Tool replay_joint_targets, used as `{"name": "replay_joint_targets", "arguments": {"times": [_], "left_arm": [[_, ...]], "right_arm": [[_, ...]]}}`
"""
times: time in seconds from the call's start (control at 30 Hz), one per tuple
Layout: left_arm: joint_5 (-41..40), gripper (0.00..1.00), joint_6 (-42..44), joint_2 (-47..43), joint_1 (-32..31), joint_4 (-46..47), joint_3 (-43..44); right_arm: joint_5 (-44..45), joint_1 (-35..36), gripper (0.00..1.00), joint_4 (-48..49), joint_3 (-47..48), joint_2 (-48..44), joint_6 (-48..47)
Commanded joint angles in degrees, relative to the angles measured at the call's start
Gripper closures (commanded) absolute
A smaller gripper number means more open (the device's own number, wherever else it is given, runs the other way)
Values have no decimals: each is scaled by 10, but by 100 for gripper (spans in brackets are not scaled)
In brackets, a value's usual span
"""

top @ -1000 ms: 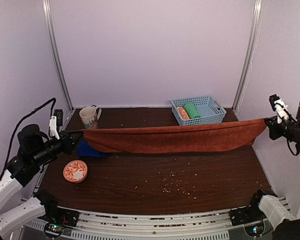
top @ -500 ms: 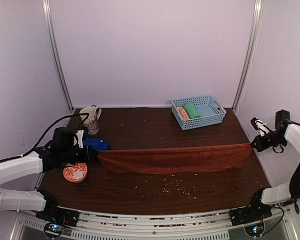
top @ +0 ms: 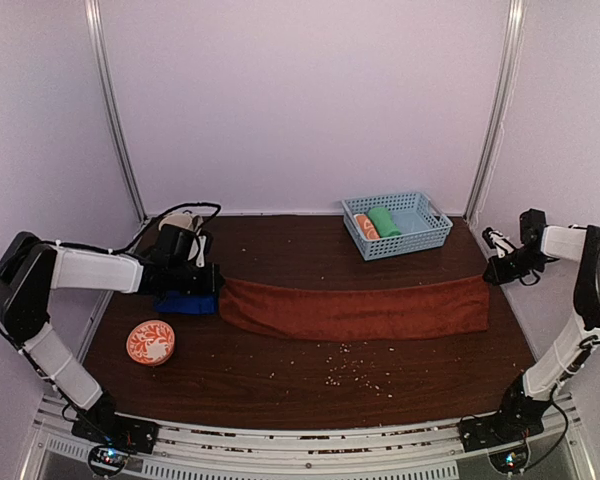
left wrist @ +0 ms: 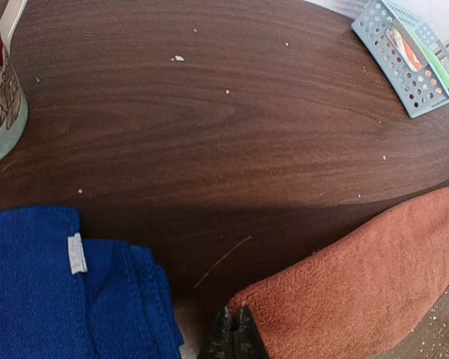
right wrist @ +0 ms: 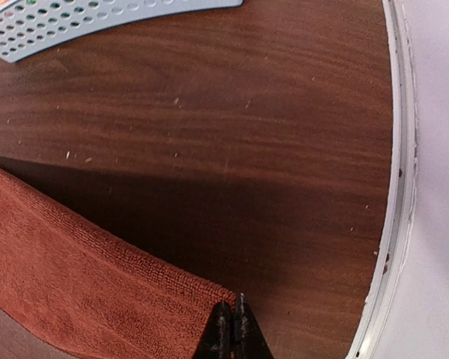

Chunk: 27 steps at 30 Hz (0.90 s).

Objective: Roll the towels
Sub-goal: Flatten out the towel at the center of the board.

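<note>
The rust-brown towel [top: 355,308] lies stretched flat across the table from left to right. My left gripper [top: 216,283] is shut on its far left corner [left wrist: 247,305], low over the wood. At the other end my right gripper [top: 488,275] is shut on the far right corner [right wrist: 223,299]. The royal blue towel [top: 186,301] lies folded beside the left gripper, at the lower left of the left wrist view [left wrist: 67,292], its white tag showing.
A blue basket [top: 396,223] at the back holds a green rolled towel [top: 384,221] and an orange-and-white one [top: 365,227]. A mug [top: 176,228] stands at the back left, an orange patterned dish [top: 150,342] at the front left. Crumbs dot the wood [top: 350,365].
Both grippers have come down and moved toward the back with the rust-brown towel. It hung stretched in the air a second ago and now lies flat on the table.
</note>
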Motion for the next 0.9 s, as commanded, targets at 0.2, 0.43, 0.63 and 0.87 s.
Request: {"name": "replay_joint_targets", "arguments": {"times": [0.2,0.43,0.63,0.87], "left_arm": [[-55,92,1,86,7,12,82],[-68,66,5,34,1,-29,98],[23,64,4,-39,-9,-84,52],[114,59,15,-14,-10,-159,27]], "right_arm": [[94,33,83,106,50,55,118],[98,44,67,78,42,-21,124],[43,47,66,-9,-16,-120,31],[29,68,67,-69,-96,-137,-47]]}}
